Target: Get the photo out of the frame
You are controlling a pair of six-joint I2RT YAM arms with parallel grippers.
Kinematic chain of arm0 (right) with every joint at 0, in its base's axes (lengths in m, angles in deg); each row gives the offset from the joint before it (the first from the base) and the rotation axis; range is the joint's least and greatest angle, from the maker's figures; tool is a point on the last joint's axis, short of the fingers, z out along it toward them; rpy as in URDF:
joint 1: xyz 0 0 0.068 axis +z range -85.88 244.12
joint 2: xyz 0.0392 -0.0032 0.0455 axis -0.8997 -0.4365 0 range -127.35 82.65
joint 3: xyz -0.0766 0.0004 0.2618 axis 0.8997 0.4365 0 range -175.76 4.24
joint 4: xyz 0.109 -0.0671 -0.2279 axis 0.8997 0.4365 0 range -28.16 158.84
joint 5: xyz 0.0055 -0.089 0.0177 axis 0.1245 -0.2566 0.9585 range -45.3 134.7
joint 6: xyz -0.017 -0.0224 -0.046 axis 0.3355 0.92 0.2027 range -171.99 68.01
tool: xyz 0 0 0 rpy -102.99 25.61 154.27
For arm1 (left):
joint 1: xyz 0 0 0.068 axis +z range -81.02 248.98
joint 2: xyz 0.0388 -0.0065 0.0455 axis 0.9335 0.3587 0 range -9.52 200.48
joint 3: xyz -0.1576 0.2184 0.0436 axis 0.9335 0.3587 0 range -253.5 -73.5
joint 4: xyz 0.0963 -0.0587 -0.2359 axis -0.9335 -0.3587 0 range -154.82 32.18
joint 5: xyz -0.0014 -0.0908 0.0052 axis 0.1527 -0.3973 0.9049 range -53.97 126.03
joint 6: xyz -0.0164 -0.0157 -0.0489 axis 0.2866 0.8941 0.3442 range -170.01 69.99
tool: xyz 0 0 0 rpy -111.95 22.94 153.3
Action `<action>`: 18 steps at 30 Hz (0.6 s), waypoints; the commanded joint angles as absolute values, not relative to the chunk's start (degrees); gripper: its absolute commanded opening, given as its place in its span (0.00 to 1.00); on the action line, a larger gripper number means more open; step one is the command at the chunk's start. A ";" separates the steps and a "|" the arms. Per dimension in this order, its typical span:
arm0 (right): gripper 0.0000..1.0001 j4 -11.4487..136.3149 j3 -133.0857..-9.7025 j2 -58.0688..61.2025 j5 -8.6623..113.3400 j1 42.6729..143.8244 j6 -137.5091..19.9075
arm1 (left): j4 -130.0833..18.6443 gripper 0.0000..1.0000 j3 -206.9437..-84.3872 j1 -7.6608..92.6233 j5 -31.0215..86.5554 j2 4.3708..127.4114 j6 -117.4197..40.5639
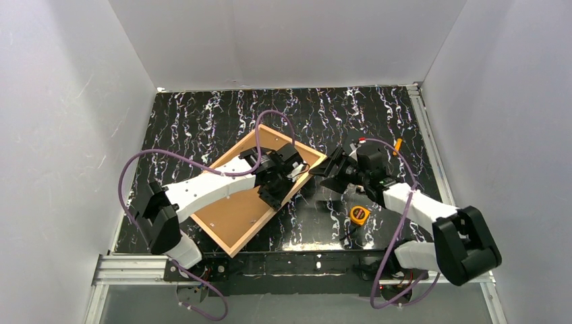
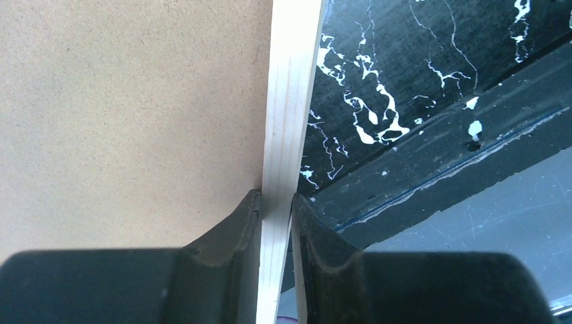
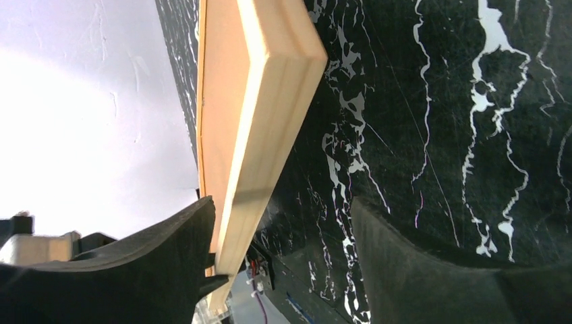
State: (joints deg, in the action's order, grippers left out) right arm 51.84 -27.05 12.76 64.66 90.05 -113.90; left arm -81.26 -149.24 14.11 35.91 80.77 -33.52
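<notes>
The frame (image 1: 297, 142) lies diagonally on the black marbled table, back side up. The photo's brown backing board (image 1: 236, 216) fills it; the printed face is hidden. My left gripper (image 1: 282, 181) is shut on the frame's right-hand wood strip. In the left wrist view the fingers (image 2: 236, 229) pinch the pale strip (image 2: 287, 121), with the backing board (image 2: 121, 115) to its left. My right gripper (image 1: 330, 170) is open at the frame's right corner. In the right wrist view (image 3: 283, 202) the frame's edge (image 3: 263, 135) sits between the jaws, close against the left finger (image 3: 168, 250).
A yellow tape measure (image 1: 359, 215) lies near the right arm. A small orange object (image 1: 398, 144) and a red-and-white one (image 1: 362, 140) lie behind the right gripper. White walls enclose the table; an aluminium rail (image 1: 128, 268) runs along the near edge.
</notes>
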 commanded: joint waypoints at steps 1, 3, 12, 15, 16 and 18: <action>0.75 43.31 -30.78 7.58 70.13 89.74 -115.09 | -88.94 0.00 -150.99 14.22 33.16 76.73 -32.51; 0.66 41.13 -32.03 4.69 72.70 89.87 -115.34 | -89.16 0.00 -150.99 14.22 33.06 76.66 -32.52; 0.51 33.76 -33.08 -1.04 76.31 90.27 -119.73 | -89.94 0.00 -151.65 14.40 31.80 76.93 -32.76; 0.31 30.51 -32.82 -1.58 77.48 90.40 -122.08 | -91.09 0.00 -152.05 14.40 32.04 77.22 -32.91; 0.21 29.75 -32.96 -1.71 78.00 90.40 -122.81 | -91.47 0.00 -152.07 14.40 32.26 77.34 -32.88; 0.01 29.44 -33.30 -1.78 78.58 90.61 -124.08 | -92.09 0.00 -151.91 14.40 32.92 77.37 -32.95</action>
